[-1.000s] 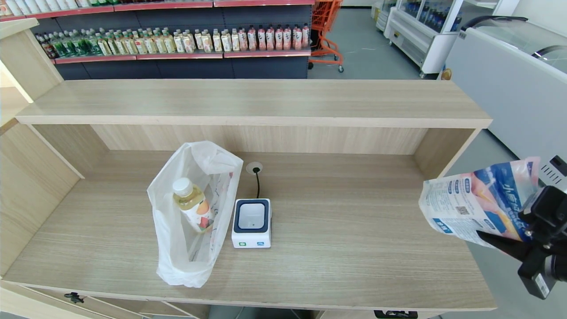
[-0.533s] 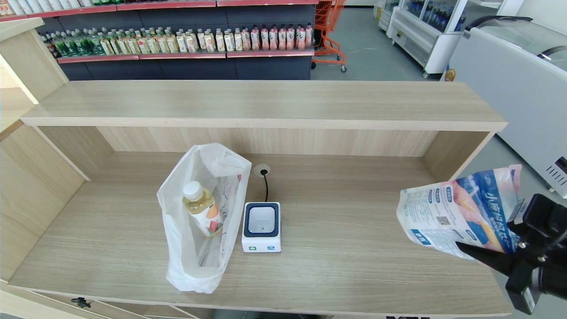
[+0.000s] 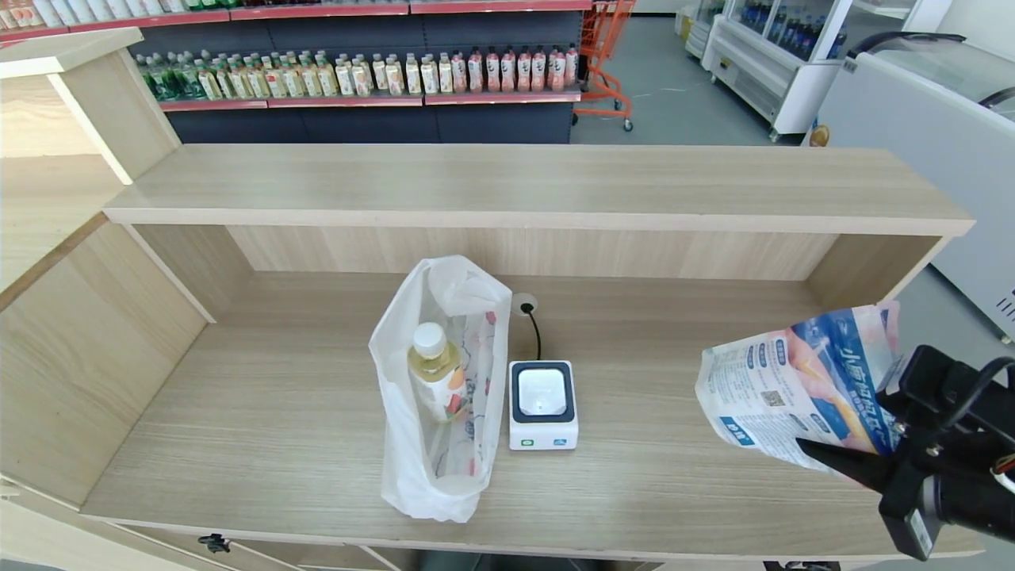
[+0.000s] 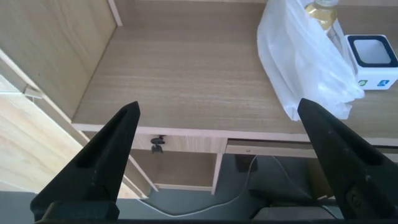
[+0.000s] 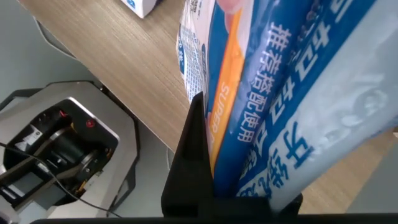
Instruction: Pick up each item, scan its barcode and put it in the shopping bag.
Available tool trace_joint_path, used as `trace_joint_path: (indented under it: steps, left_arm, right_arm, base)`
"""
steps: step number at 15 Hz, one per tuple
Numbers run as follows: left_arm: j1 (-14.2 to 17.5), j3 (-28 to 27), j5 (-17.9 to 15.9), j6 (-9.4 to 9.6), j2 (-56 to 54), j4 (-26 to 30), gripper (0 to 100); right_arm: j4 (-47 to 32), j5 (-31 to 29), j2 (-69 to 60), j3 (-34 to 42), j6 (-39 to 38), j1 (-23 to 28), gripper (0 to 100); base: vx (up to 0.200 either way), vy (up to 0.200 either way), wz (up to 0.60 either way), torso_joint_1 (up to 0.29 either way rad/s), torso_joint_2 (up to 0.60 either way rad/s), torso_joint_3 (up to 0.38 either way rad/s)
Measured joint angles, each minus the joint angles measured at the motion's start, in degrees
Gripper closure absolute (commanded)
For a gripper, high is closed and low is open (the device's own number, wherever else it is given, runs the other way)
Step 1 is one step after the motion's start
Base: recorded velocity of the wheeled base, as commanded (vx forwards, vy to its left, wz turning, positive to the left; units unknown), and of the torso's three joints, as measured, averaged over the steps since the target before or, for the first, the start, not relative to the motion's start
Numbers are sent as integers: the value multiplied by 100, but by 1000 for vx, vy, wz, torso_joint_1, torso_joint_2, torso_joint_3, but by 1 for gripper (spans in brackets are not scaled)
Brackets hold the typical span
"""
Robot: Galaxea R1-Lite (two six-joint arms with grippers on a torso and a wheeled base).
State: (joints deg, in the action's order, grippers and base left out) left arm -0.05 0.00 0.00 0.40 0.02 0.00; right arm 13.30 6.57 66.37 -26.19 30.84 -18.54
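My right gripper (image 3: 852,448) is shut on a blue, white and pink dental floss packet (image 3: 797,381), held in the air above the counter's right end. The right wrist view has the packet (image 5: 273,93) pinched against a black finger (image 5: 193,155). A white barcode scanner (image 3: 543,404) sits mid-counter, well to the left of the packet. Beside it stands a white shopping bag (image 3: 432,428) with a tea bottle (image 3: 434,373) upright inside. My left gripper (image 4: 219,106) is open and holds nothing, below the counter's front edge, with the bag (image 4: 305,62) and scanner (image 4: 373,53) beyond it.
The wooden counter (image 3: 262,412) has a raised ledge (image 3: 539,182) along the back and side walls at both ends. The scanner's black cable (image 3: 535,333) runs into a grommet behind it. Bare surface lies left of the bag and between scanner and packet.
The head camera has shifted, so the counter sits further right in the picture. The right gripper has carried the packet inward over the counter, closer to the scanner.
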Motion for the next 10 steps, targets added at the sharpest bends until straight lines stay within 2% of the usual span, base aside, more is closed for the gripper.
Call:
trace_joint_path:
  steps: [2,6,10]
  left_arm:
    - [0,0,0,9,0,0,0]
    - [7,0,-2,11,0,0,0]
    - [0,0,0,-9,0,2,0]
  right_arm:
    - [-6,0,63,-33,-106,0,100]
    - [-17,40,135,-24,-446,-11,100]
    - [13,139,221,-22,-660,-20,100]
  base:
    - [0,0,0,0,0,0]
    - [0,200,0,5,1,2]
    - [0,0,0,0,0,0]
